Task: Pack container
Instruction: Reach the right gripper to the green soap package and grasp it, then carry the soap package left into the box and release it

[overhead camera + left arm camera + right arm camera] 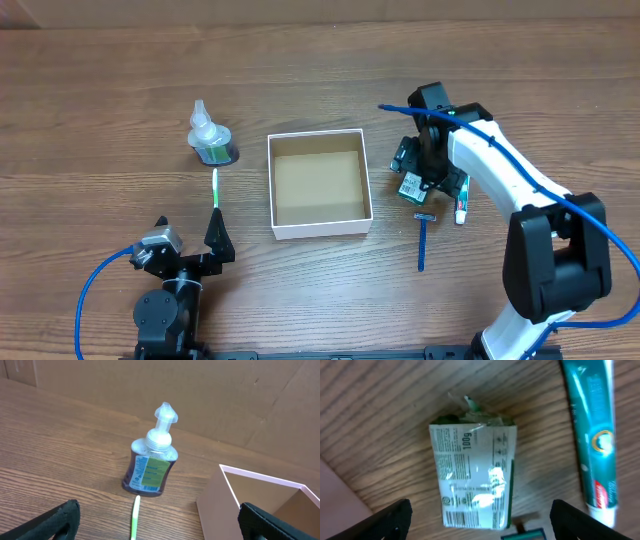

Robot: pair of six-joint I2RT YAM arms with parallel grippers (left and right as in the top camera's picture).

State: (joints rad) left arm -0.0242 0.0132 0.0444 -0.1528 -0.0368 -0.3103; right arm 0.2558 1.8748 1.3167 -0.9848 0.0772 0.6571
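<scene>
The container [318,134] is a shallow square box with white walls and a brown floor, empty, at the table's middle. Its wall also shows in the left wrist view [215,507]. My right gripper [424,168] is open and hovers over a green and white wrapped packet [475,475], with one finger on each side of it [480,522]. My left gripper [215,236] is open and empty near the front left. It points at a green toothbrush [135,517] and a clear pump bottle [150,465].
A teal toothpaste tube [592,435] lies right of the packet, also in the overhead view [462,200]. A blue razor [423,242] lies in front of the packet. The bottle [208,140] and toothbrush [215,188] lie left of the container.
</scene>
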